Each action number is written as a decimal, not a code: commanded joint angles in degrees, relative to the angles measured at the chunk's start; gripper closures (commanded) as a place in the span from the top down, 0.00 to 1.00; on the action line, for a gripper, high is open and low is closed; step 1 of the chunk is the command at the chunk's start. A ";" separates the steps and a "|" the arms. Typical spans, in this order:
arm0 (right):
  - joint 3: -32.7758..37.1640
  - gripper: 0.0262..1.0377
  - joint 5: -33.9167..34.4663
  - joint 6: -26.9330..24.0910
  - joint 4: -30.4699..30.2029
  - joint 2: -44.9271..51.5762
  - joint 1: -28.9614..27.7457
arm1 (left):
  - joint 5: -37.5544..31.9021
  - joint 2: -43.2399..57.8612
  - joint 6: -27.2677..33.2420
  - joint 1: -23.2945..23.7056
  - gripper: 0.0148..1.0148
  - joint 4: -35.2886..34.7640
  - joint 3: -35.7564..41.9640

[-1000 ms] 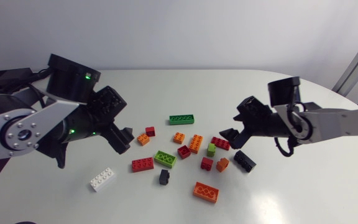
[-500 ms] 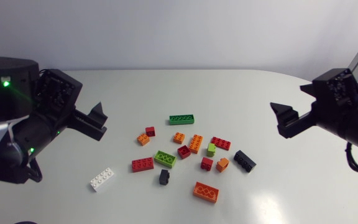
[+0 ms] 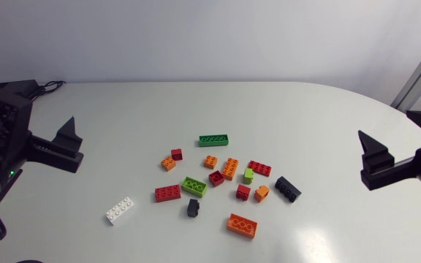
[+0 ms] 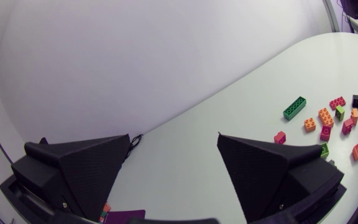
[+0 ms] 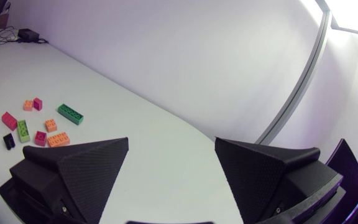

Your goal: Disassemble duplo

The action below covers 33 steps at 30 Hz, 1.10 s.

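Moved: left black gripper (image 4: 173, 135) and right black gripper (image 5: 171, 140) are withdrawing sideways.
Jaws: both are gaping.
Plastic bricks (image 3: 230, 168): sixteen are lying loose.

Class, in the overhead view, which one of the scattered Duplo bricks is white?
The white brick, lying alone on the cluster's left-arm side, past the long red brick; the others are red, orange, green or black.

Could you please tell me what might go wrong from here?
The large lime brick sits among close neighbours, so the broad, open left end effector or right end effector could shove them when reaching in. The small black brick might skid away when pinched.
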 commanded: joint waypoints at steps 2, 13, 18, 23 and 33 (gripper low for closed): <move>-2.18 0.96 4.57 -2.66 -1.63 -3.98 3.27 | -1.20 -4.61 -2.21 2.20 0.97 -0.93 -3.52; -7.63 0.96 7.47 -4.59 -4.70 -13.56 6.87 | -3.04 -17.18 -8.19 12.04 0.97 2.85 -12.49; -12.91 0.96 7.47 -6.79 -4.26 -17.77 6.96 | -2.43 -20.87 -11.53 15.12 0.97 8.21 -18.20; -20.03 0.96 6.42 -10.74 -1.71 -22.43 7.92 | 3.64 -23.51 -12.58 18.11 0.97 8.65 -21.89; -25.74 0.96 1.32 -9.95 7.08 -23.49 6.61 | 15.15 -27.29 -16.98 23.56 0.97 8.74 -25.58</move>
